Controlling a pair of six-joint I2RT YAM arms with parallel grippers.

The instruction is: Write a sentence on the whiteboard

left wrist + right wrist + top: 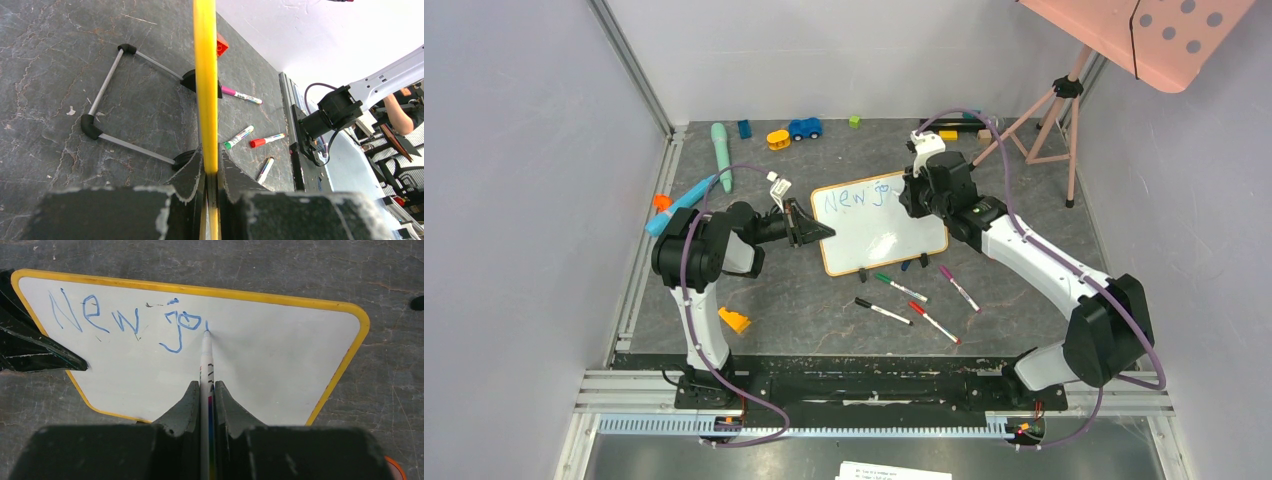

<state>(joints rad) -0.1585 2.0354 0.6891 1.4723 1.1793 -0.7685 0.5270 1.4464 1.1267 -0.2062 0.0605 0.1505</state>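
The whiteboard (886, 238) with its yellow-orange frame stands tilted on the grey table, mid-scene. My left gripper (816, 232) is shut on its left edge; in the left wrist view the frame (205, 75) runs edge-on between that gripper's (211, 156) closed fingers. My right gripper (915, 196) is shut on a blue marker (206, 357), whose tip touches the board (280, 365) just right of the writing. The sentence (125, 320) reads "New jo" in blue along the top line, also visible as blue letters (854, 195) from above. The left gripper's finger (35, 347) shows at the board's left edge.
Loose markers lie in front of the board: green (900, 288), black (883, 311), red (934, 322), purple (959, 288). An orange block (734, 320) sits near the left arm. Toys line the back, among them a blue car (804, 128). A tripod (1054, 110) holds a pink dotted panel (1159, 35).
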